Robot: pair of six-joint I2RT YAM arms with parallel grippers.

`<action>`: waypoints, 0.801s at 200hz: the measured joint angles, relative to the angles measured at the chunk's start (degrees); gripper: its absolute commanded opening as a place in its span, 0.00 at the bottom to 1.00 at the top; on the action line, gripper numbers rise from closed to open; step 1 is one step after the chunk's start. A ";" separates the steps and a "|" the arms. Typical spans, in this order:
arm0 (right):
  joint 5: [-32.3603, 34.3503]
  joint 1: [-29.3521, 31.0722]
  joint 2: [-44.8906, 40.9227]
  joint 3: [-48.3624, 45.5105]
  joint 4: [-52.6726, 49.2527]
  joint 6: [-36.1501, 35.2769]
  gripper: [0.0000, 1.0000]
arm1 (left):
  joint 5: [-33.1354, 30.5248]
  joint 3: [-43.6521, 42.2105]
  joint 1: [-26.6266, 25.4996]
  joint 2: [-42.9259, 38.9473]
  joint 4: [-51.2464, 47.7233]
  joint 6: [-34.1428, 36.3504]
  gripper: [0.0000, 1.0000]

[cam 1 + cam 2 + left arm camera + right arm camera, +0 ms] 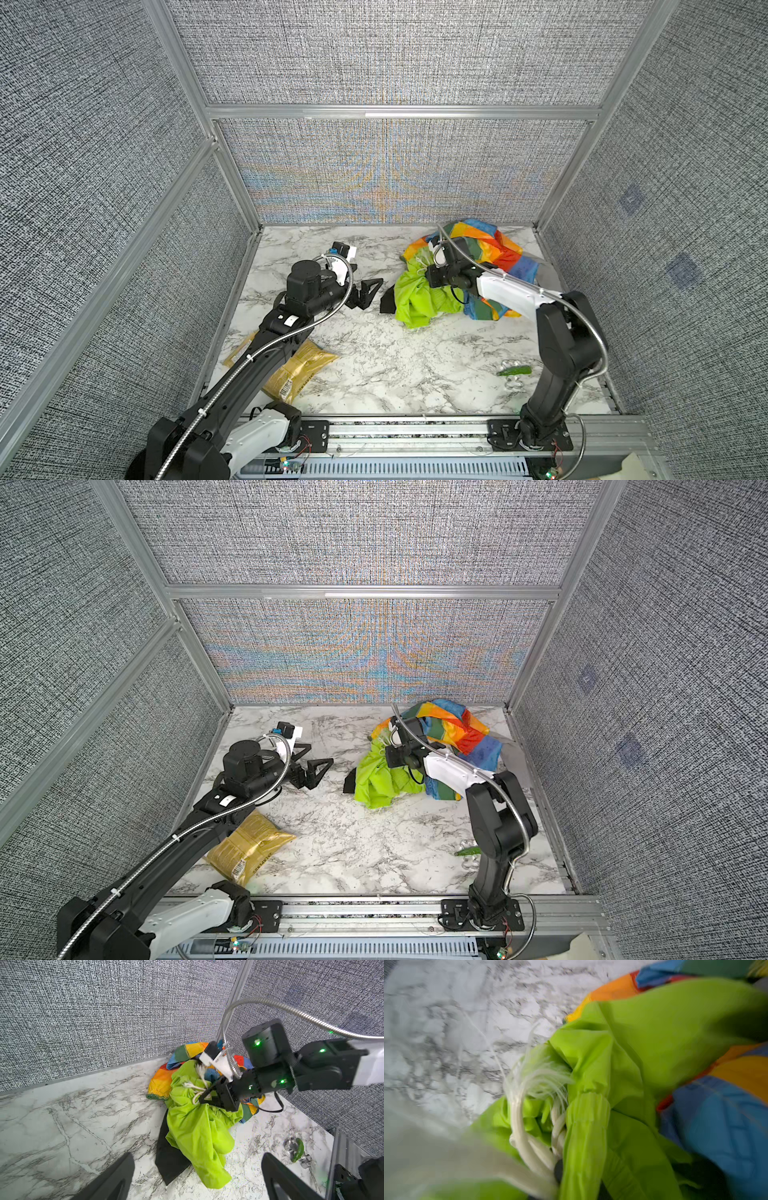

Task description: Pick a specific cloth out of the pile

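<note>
- Lime-green cloth (415, 301) sits right of centre on the marble table (374, 374), on the near-left edge of the pile (494, 253).
- It is pressed against the rainbow cloth (160, 1082), and its lower folds drape over a black cloth (168, 1157) and onto the tabletop.
- Right gripper (201, 1100) is clamped onto the gathered top of the lime-green cloth, next to the white drawstrings (192, 1085).
- The right wrist view is blurred, so I cannot tell whether the pads pinch fabric alone or a cord as well.
- Left gripper (369, 272) hangs over bare marble left of the pile. Its jaws are spread and hold nothing.
- Yellow packet (303, 365) lies near the front left, partly under the left arm and well apart from the pile.
</note>
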 measured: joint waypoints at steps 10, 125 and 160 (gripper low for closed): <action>1.40 0.09 1.99 0.87 0.02 -0.22 0.06 | 0.00 0.00 0.00 0.31 0.07 -0.02 0.98; 10.45 -1.86 0.15 -0.72 -1.14 -4.20 0.06 | 0.28 0.02 0.00 0.85 -0.11 -0.26 0.99; 7.48 -1.81 -4.76 -0.55 -1.99 -4.07 0.06 | 0.46 0.02 0.00 -0.07 -0.07 -0.22 0.98</action>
